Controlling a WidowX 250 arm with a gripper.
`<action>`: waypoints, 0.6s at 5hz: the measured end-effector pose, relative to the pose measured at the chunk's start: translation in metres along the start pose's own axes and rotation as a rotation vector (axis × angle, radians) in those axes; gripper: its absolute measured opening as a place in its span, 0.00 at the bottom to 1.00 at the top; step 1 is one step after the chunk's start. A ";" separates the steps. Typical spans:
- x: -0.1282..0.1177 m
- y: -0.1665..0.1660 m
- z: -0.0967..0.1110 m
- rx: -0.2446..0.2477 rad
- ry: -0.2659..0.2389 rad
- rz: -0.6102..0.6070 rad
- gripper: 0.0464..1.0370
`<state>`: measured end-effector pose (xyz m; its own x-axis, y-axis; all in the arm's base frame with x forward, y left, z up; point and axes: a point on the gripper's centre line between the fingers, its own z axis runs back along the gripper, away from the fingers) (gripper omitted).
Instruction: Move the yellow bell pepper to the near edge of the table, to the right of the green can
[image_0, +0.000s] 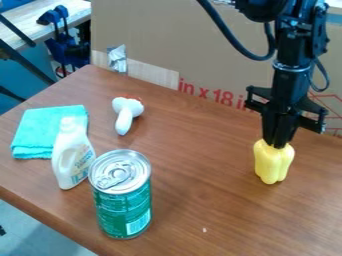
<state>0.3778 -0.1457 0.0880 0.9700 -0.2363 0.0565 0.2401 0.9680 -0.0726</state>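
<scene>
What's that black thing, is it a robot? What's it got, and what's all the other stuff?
Yes, it's a robot arm! It comes down from the top, a bit like your own arm. At its end are two black fingers, and they're pinching the top of a yellow pepper. I can't tell if the pepper still touches the wooden table.

There's just one picture, taken by a camera looking down at a slant. Also on the table are a green can, a white bottle, a folded turquoise cloth and a small white thing with a knobbly top. Behind stands brown cardboard.
</scene>
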 end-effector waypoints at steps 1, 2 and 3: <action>-0.015 -0.006 0.007 0.007 -0.001 -0.005 0.08; -0.040 -0.020 0.044 0.039 -0.074 -0.042 0.08; -0.077 -0.034 0.057 0.056 -0.043 -0.079 0.08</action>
<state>0.2927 -0.1557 0.1428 0.9455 -0.3091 0.1023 0.3118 0.9501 -0.0108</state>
